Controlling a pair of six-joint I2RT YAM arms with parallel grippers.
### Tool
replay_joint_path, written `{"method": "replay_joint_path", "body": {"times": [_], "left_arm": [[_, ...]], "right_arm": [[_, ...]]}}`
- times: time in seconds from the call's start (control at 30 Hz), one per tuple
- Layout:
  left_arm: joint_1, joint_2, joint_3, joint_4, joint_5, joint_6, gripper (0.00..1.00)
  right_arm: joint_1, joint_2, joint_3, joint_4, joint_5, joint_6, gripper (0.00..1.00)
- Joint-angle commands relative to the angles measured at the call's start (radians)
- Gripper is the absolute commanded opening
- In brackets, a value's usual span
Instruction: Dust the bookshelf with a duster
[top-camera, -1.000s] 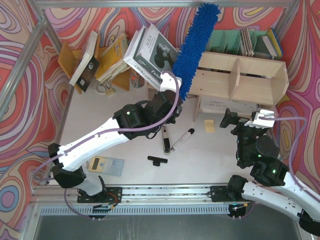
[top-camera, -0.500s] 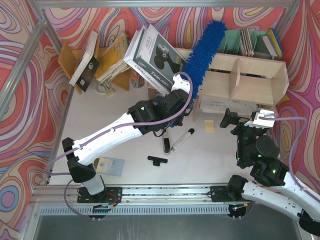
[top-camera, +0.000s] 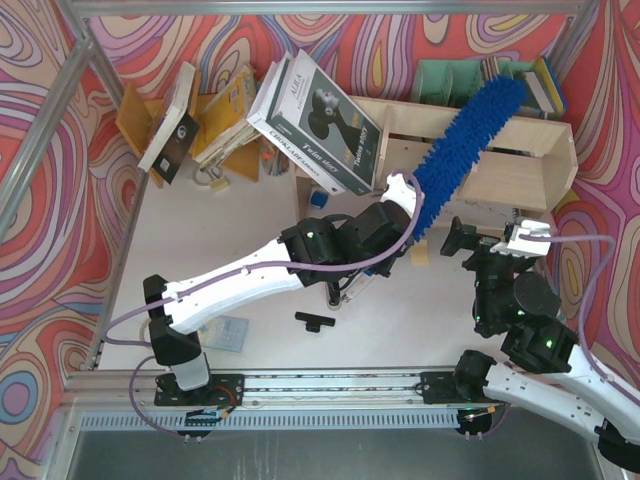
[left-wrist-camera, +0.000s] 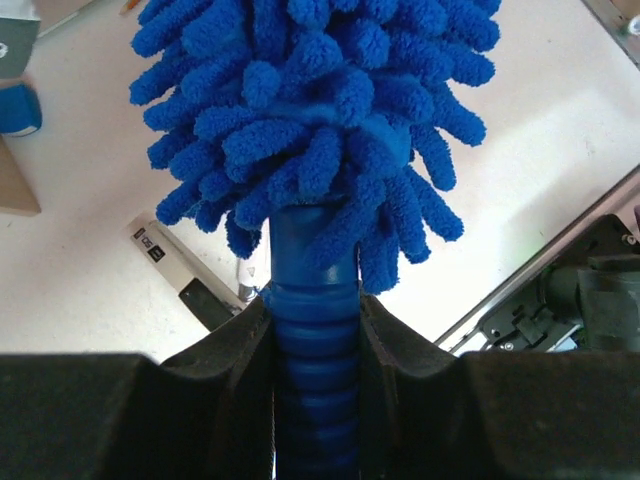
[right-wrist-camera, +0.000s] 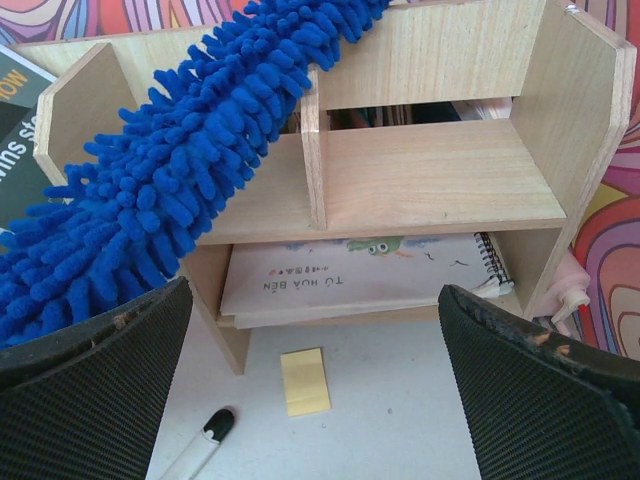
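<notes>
Sweep under way: a second ago the long bright-blue fluffy microfibre duster (top-camera: 466, 148) stood up toward 12 o'clock at the left end of the wide, low, pale plywood bookshelf (top-camera: 525, 165). Now I've swung it over to point between 1 and 2 o'clock, and its head lies slantwise across the shelf's top, the tip reaching the back edge near the green file holders (top-camera: 445, 80). The left arm has travelled right with it. I read that as one pass done over the left and middle of the top, with the right end and the open compartments yet to be wiped. The left gripper (left-wrist-camera: 315, 335) is clamped tight on the duster's ribbed blue handle (left-wrist-camera: 313, 262), and only the left wrist view shows that plainly. From overhead the grip is hidden under the black gripper body. The right gripper (top-camera: 490, 237) hasn't moved, held at 3 o'clock above the table with its jaws spread wide on nothing. Its wrist view gives me what the overhead can't: the fluffy strands draped over the upright divider (right-wrist-camera: 313, 160), a flat spiral-bound notebook (right-wrist-camera: 350, 282) in the bottom compartment, and a small yellow sticky note (right-wrist-camera: 303, 381) on the table in front.
</notes>
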Motion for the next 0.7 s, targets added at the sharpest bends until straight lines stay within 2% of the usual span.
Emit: {"method": "replay_joint_path", "body": {"times": [0.0, 0.13, 0.23, 0.4, 0.67], "left_arm": [[-0.032, 0.002, 0.014, 0.081, 0.057, 0.077, 0.0], [-0.044, -0.022, -0.01, 0.123, 0.065, 0.101, 0.0], [-0.044, -0.042, -0.03, 0.149, 0.021, 0.107, 0.0], [-0.035, -0.027, 0.028, 0.081, -0.06, 0.113, 0.0], [-0.012, 0.055, 0.156, 0.029, 0.002, 0.145, 0.0]], "right_arm": [[-0.001, -0.02, -0.005, 0.036, 0.011, -0.014, 0.99], [-0.001, -0.032, -0.008, 0.042, 0.008, -0.013, 0.98], [0.0, -0.039, -0.008, 0.045, 0.007, -0.013, 0.99], [0.0, -0.042, -0.01, 0.048, 0.004, -0.01, 0.99], [0.0, -0.047, -0.007, 0.037, 0.003, -0.003, 0.99]]}}
